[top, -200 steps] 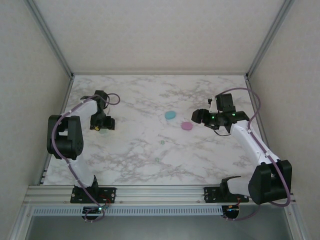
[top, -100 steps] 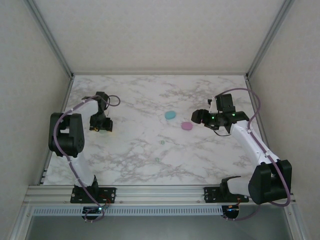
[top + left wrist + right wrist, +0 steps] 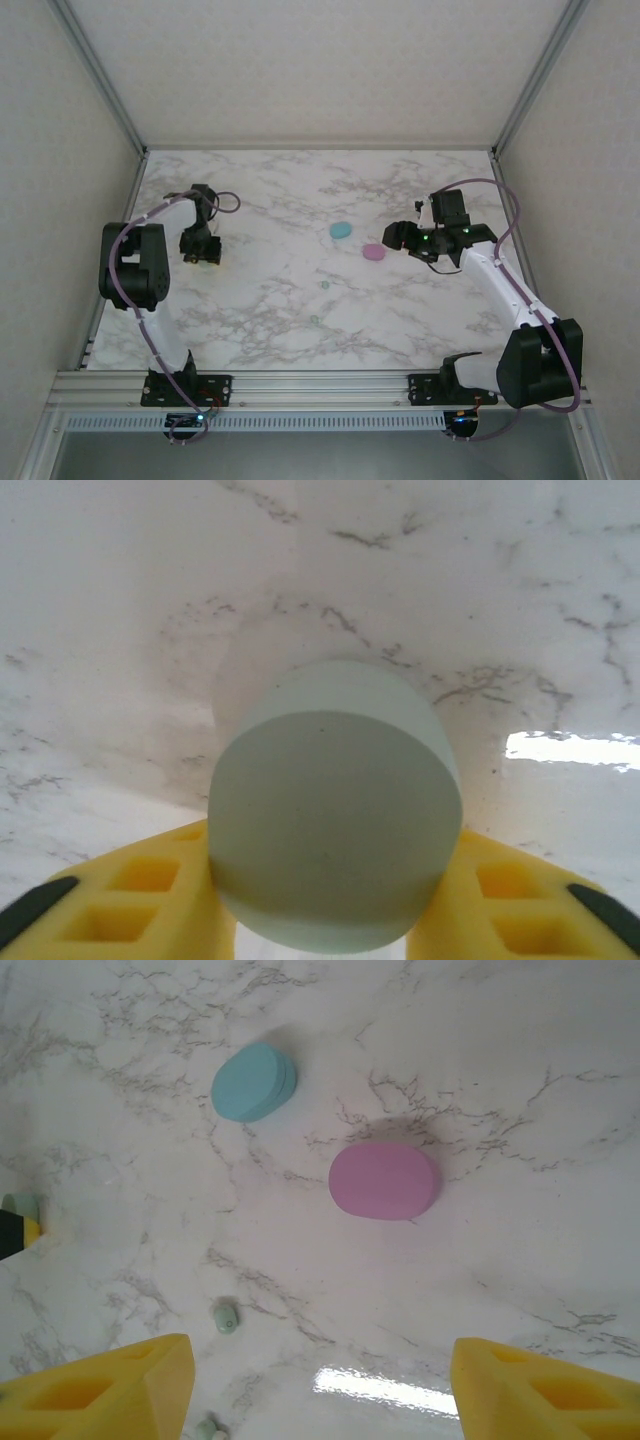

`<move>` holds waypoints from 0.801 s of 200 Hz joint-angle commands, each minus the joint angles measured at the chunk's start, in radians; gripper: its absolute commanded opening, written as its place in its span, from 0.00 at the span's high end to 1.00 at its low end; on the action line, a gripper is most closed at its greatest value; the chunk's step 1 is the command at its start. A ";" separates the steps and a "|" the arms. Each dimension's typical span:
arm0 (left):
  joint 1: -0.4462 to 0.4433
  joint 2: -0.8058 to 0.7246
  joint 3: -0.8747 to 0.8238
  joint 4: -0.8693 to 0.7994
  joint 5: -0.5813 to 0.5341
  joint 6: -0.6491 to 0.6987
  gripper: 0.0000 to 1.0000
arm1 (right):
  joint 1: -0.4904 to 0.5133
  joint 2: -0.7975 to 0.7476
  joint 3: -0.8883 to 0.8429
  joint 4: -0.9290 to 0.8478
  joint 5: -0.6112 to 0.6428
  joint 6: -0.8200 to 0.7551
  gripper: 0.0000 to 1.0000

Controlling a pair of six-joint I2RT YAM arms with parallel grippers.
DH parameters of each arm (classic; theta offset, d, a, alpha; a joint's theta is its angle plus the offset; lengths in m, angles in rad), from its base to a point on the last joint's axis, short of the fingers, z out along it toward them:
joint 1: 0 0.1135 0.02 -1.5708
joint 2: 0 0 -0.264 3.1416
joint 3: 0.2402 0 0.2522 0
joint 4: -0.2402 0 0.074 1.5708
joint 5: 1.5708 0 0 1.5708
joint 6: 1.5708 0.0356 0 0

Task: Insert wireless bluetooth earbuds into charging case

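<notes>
Left gripper [image 3: 203, 257] clamped on the smooth matte mint oval case [image 3: 335, 820], well left of the pink oval case [image 3: 385, 1180]; right gripper [image 3: 315, 1390] just beside it, jaws wide, empty.

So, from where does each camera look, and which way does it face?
Top external: above and behind, facing down at the table; both arms.
Left wrist: faces down; left gripper shut on the mint case.
Right wrist: faces down; right gripper open.
Shared: top external and right wrist show the pink case and cyan case.

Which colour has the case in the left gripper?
The case is mint green; see left wrist view.
</notes>
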 commanded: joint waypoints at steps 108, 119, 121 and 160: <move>-0.363 -0.644 -0.083 0.155 0.568 0.349 0.74 | 0.008 -0.036 0.009 0.234 -0.368 0.238 0.37; -0.382 -0.694 -0.110 0.197 0.619 0.411 0.74 | 0.025 -0.044 0.029 0.246 -0.407 0.257 0.38; -0.388 -0.701 -0.114 0.202 0.624 0.423 0.74 | 0.028 -0.045 0.034 0.247 -0.413 0.261 0.39; -0.469 -0.726 -0.084 0.188 0.596 0.523 0.75 | 0.133 -0.052 0.148 0.216 -0.461 0.274 0.41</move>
